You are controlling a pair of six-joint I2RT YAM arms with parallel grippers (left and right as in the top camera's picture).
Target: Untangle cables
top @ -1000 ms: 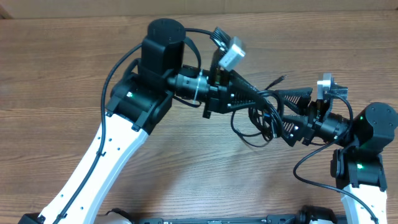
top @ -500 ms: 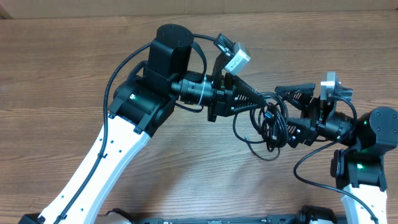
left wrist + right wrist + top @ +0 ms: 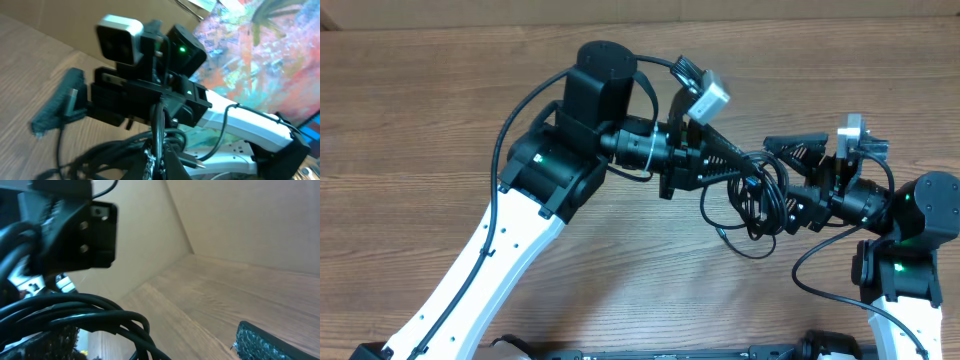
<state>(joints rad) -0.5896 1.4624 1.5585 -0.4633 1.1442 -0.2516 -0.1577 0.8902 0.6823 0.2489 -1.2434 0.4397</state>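
Above the tabletop (image 3: 410, 110), in the overhead view, the cables (image 3: 752, 200) are seen as a black tangle of loops hanging between the two arms. The left end effector (image 3: 758, 165) is clamped together on the upper strands of that tangle. The right end effector (image 3: 786, 182) is held wide apart just to the right of the tangle, with one finger toward its far side and one toward its near side. For the step in hand (judged to be the taking of a second hold), a single outer loop should be picked rather than the whole knot. The pull should then be made slowly away from the left hold, so that nothing is tightened.

From the left wrist, strands are seen rising from the closed fingers toward the right arm's camera (image 3: 117, 35). Which strand is actually pinched cannot be made out, as the contact is cut off at the lower edge.

From the right wrist, thick blurred loops fill the lower left, and one padded finger (image 3: 260, 340) is seen to the right of the tangle. No plug tips can be found in this view.
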